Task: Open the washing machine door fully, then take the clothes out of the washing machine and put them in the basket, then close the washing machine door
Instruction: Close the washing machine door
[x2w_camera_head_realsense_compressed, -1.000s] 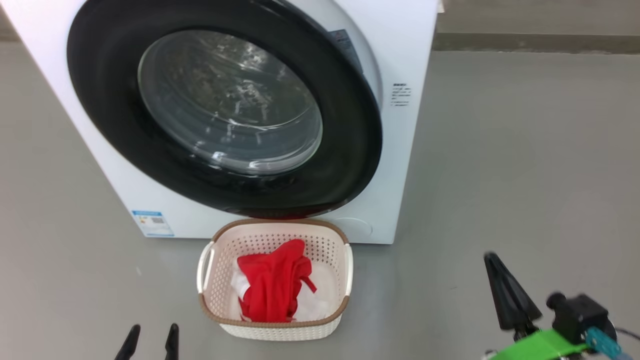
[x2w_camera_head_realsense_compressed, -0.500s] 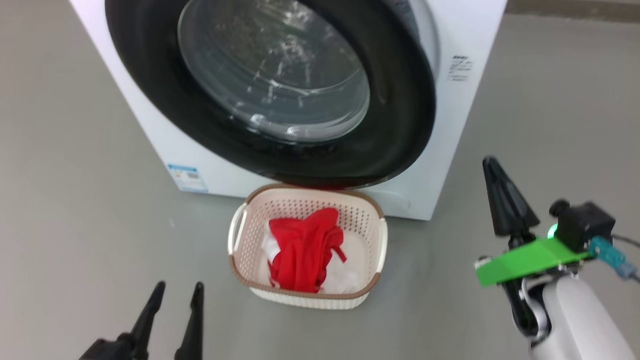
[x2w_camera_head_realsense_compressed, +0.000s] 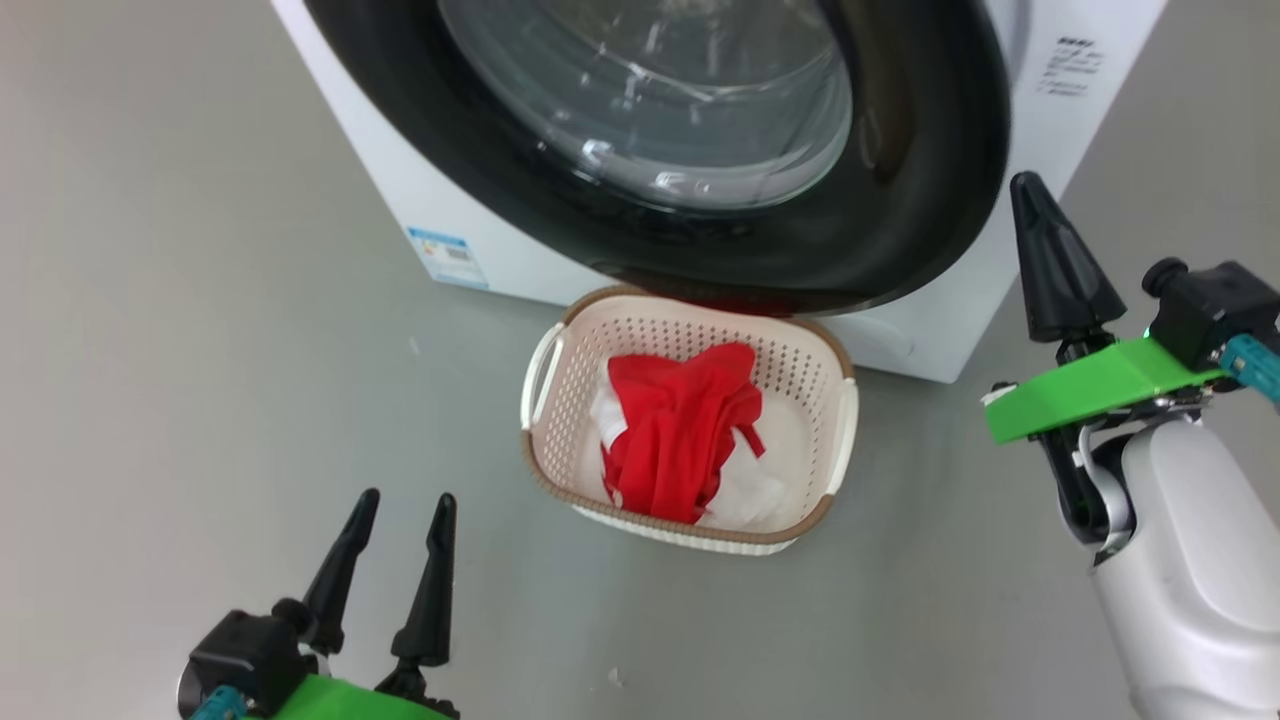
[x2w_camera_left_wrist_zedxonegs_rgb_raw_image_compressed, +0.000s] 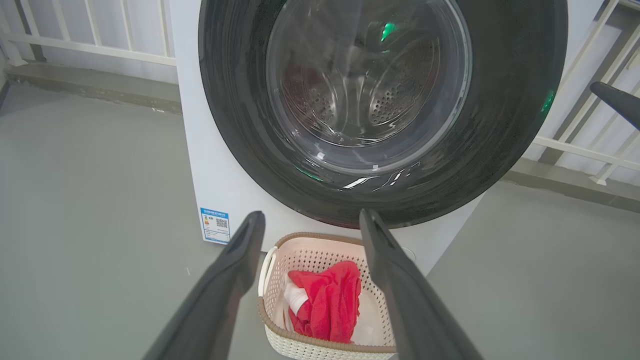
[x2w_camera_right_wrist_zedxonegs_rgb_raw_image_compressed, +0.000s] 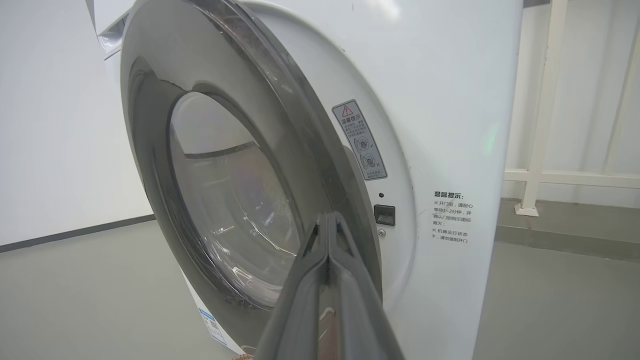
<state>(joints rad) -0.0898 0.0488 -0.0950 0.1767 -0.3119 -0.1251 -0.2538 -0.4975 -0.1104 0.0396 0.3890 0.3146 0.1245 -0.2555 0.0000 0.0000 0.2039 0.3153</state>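
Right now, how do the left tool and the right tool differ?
The left tool is open, fingers spread apart; the right tool is shut, fingers pressed together. The left tool sits left of the basket; the right tool is beside the washing machine door. Both hold nothing.

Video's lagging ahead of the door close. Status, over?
Status: left end effector open, right end effector shut, both empty. Red clothes in basket; door ajar, not latched. Basket close under door's lower edge.

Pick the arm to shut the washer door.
Probably right. The right gripper, shut, stands beside the free edge of the ajar washing machine door; the left gripper, open, sits low, farther away.
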